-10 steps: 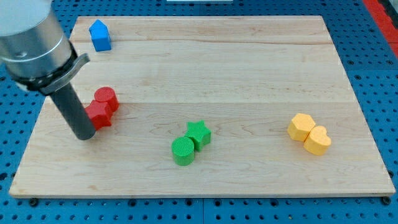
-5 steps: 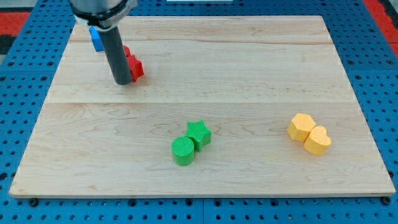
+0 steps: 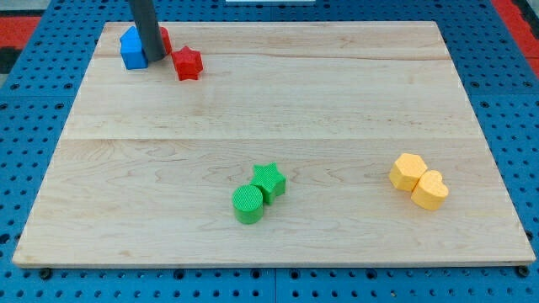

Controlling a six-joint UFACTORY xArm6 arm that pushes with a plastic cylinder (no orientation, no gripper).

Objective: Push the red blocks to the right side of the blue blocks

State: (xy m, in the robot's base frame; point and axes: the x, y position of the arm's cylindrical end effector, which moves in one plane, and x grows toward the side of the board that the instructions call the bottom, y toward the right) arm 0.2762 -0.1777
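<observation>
A pale wooden table (image 3: 337, 101), its top made of jointed planks with visible grain, lies on a blue perforated base (image 3: 514, 126) that frames it on every side; strips of red surface (image 3: 25, 21) show at the view's top corners. The end effector here is a plain dark rod entering from the view's top left, with no jaws to open or close and nothing held. My tip (image 3: 155, 58) rests on the wood in the view's top left corner, squeezed between blocks: two blue blocks, a cube with a triangular one behind it, sit just to its left, touching or nearly touching the rod, and a red block (image 3: 164, 39) peeks out directly behind the rod on its right, its shape mostly hidden. A red star block (image 3: 188, 63) lies just beside the tip, toward the view's right and slightly lower, apart from the rod. Both red pieces are thus on the view's right of the blue ones. Well away, near the view's bottom centre, a green star block (image 3: 269, 181) touches a green cylinder block (image 3: 247, 204). At the view's right, a yellow hexagon-like block (image 3: 408, 171) presses against a yellow heart block (image 3: 430, 191).
</observation>
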